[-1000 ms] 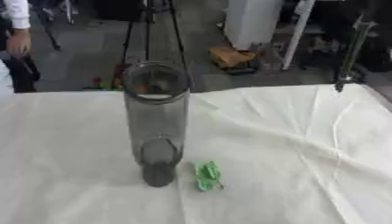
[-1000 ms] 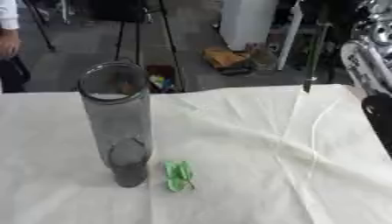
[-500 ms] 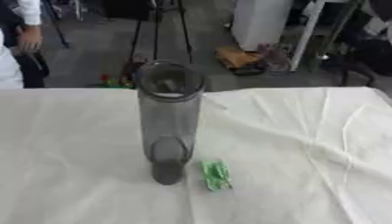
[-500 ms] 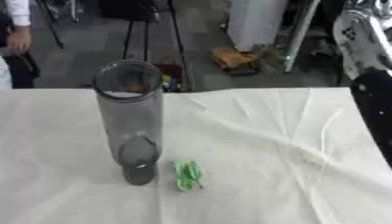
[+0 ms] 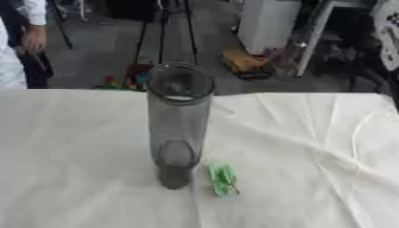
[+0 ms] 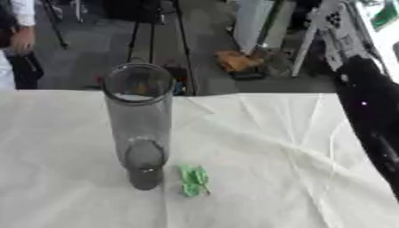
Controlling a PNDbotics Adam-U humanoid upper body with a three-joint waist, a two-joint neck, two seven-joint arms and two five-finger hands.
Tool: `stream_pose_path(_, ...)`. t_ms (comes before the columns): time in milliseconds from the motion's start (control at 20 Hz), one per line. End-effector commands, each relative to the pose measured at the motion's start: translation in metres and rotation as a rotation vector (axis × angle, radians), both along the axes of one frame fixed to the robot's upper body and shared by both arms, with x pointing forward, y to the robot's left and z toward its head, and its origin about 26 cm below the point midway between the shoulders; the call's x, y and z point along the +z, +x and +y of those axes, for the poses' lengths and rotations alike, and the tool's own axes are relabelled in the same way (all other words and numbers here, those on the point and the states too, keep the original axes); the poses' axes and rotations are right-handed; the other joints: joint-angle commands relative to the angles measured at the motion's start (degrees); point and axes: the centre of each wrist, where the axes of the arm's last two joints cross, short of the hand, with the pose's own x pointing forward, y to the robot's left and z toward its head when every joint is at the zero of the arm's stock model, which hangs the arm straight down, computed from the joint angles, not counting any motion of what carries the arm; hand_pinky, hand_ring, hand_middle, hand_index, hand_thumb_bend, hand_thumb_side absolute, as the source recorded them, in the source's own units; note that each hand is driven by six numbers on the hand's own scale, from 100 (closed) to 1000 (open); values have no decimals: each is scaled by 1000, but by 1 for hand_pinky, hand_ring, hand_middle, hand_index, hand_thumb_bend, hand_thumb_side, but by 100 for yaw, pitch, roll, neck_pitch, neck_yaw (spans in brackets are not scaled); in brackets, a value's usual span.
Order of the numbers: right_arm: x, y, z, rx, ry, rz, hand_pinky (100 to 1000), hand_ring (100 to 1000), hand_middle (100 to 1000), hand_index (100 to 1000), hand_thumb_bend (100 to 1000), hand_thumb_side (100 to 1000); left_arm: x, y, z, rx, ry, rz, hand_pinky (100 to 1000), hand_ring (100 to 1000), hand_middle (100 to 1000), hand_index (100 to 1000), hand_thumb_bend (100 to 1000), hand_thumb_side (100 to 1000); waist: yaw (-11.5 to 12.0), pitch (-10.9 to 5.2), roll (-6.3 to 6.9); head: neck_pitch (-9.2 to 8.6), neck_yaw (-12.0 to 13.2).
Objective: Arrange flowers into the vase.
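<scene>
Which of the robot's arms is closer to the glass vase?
Right, as far as shows. Its black arm runs down the right edge, apart from the vase, its grey metal hand at the top right. The left arm shows in neither view.

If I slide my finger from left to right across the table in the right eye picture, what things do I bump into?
Tall see-through vase → small green thing lying on the white cloth beside the vase's foot → robot's dark right arm at the right edge.
</scene>
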Motion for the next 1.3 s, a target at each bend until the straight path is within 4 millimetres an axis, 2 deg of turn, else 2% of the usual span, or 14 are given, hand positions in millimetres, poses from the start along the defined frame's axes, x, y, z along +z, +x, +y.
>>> stream_pose_path(50, 11, -6, 3, 14, -1, -22, 100, 100, 100, 100, 176, 343, 7, -3, 0, -7, 16, -28, 704, 780, 865, 929, 100, 1000, 30, -128, -1, -33, -68)
stream_pose_path(250, 13, -6, 10, 33, -3, -16, 100, 100, 100, 100, 176, 344, 8, -3, 0, -10, 18, -30, 704, 779, 865, 929, 100, 1000, 96, -131, -39, -19, -106)
stream_pose_path(300, 14, -5, 12, 37, -5, -15, 100, 100, 100, 100, 200, 324, 8, -3, -1, -10, 18, -30, 704, 779, 865, 930, 100, 1000, 118, -130, -53, -19, -112)
stream_pose_path(350, 15, -5, 14, 42, -6, -15, 100, 100, 100, 100, 175, 345, 8, -3, -1, -10, 20, -31, 704, 779, 865, 930, 100, 1000, 141, -131, -70, -18, -120)
stream_pose_path(1300, 22, -2, 33, 112, -6, 20, 100, 100, 100, 100, 169, 362, 13, -4, -2, -20, 27, -48, 705, 779, 865, 930, 100, 1000, 476, -57, -243, -14, -196)
